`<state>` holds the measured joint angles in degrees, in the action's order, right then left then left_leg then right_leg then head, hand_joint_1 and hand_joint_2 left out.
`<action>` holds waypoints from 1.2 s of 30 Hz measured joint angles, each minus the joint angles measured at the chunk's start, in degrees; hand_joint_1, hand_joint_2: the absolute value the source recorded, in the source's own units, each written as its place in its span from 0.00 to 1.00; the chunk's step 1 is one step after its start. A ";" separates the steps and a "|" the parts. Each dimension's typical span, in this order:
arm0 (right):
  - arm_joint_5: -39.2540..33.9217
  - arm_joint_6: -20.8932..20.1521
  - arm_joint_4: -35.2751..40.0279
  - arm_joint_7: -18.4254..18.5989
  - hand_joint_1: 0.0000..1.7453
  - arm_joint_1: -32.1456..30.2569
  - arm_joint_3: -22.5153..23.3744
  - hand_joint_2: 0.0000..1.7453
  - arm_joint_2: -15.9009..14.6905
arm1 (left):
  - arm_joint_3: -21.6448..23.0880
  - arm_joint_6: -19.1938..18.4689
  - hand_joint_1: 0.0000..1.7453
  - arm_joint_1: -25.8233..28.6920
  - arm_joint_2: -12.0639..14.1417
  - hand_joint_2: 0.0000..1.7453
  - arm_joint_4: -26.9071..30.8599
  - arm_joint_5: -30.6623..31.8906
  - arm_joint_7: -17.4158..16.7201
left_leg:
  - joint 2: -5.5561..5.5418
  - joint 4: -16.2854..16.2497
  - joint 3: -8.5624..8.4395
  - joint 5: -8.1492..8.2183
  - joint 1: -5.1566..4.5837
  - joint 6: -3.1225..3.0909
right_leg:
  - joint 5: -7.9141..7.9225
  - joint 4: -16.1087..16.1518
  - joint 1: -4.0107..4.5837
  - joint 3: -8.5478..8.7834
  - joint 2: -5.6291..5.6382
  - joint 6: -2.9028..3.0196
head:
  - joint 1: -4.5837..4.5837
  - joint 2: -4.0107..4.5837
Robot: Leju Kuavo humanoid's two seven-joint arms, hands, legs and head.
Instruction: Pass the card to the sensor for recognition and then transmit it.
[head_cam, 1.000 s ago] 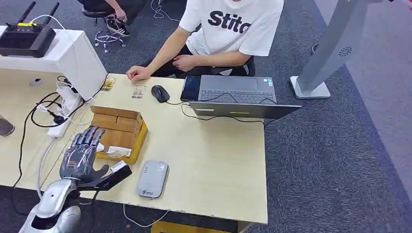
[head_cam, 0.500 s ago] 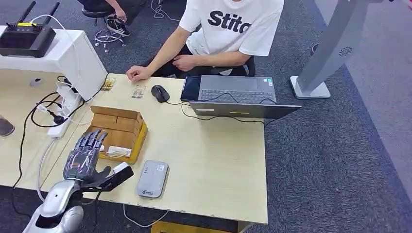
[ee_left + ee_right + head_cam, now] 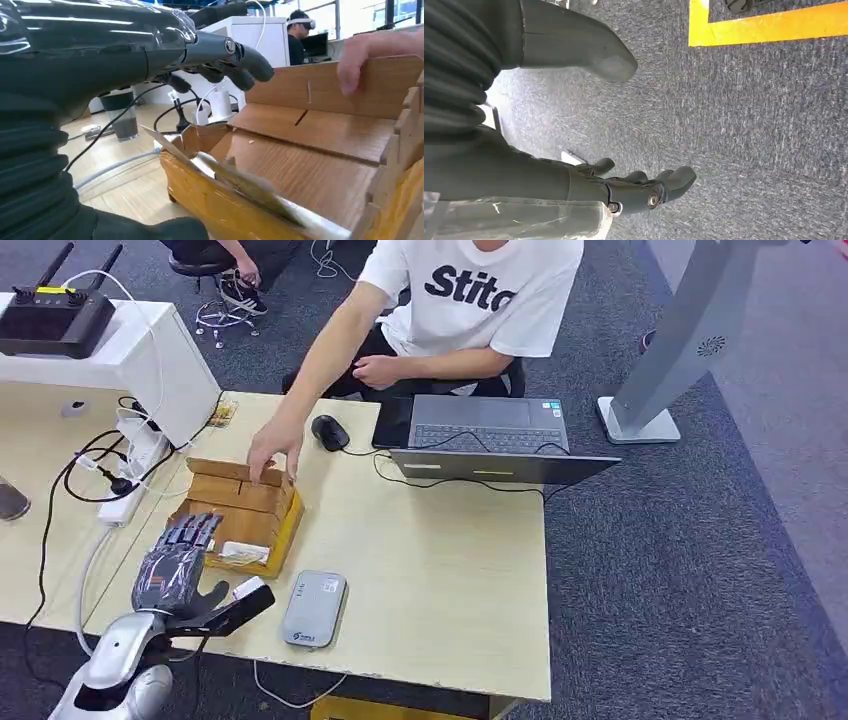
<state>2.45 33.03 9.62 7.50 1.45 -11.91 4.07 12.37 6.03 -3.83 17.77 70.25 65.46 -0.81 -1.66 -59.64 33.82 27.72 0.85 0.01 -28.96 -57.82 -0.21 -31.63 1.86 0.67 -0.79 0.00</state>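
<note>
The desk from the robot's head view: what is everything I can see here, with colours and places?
Wooden box: one, tan, near left of the desk, a card inside.
Sensor: one, grey, near edge, beside the box.
Laptop: one, grey, open, far side.
Mouse: one, black, left of the laptop.
Power strip: one, white, left, with cables.
Person's hand: on the box's far wall.
Left hand: dark fingers over the box, holding nothing.
Right hand: hanging above grey carpet.
</note>
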 joint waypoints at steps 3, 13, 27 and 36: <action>0.15 0.00 0.00 0.00 0.00 0.00 0.00 1.00 0.00 | 0.00 0.37 0.43 -0.01 -0.02 1.00 -0.40 0.02 0.33 | 0.00 0.00 0.00 0.00 0.00 0.00 | 0.00 0.00 0.00 0.00 0.00 0.00 | 0.02 0.00; 0.48 -0.02 0.00 0.02 0.00 0.00 -0.11 1.00 0.00 | 0.00 0.74 0.51 0.00 -0.44 1.00 -1.99 0.04 0.48 | 0.00 0.00 0.00 0.00 0.00 0.00 | 0.00 0.00 0.00 0.00 0.00 0.00 | 0.00 0.00; 0.63 -0.02 0.00 0.04 0.00 -0.01 -0.28 1.00 0.00 | 0.00 1.62 1.00 -0.06 -0.61 1.00 -2.93 0.02 0.81 | 0.01 0.00 0.00 0.00 0.00 0.00 | 0.00 0.00 0.00 0.00 0.03 0.00 | 0.02 0.00; 0.74 -0.02 0.00 0.04 0.00 0.00 -0.31 1.00 0.00 | -0.02 1.86 1.00 -0.16 -0.66 1.00 -2.93 0.02 1.16 | 0.00 0.00 0.00 0.00 0.00 0.00 | 0.00 0.00 0.00 0.00 0.03 0.00 | 0.00 0.00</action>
<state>3.19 33.00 9.62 7.54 1.45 -12.22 4.07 12.35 7.89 -3.99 17.11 67.32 65.48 0.35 -1.65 -59.64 33.82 27.73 0.85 0.01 -28.96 -57.82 -0.20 -31.63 1.88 0.67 -0.79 0.00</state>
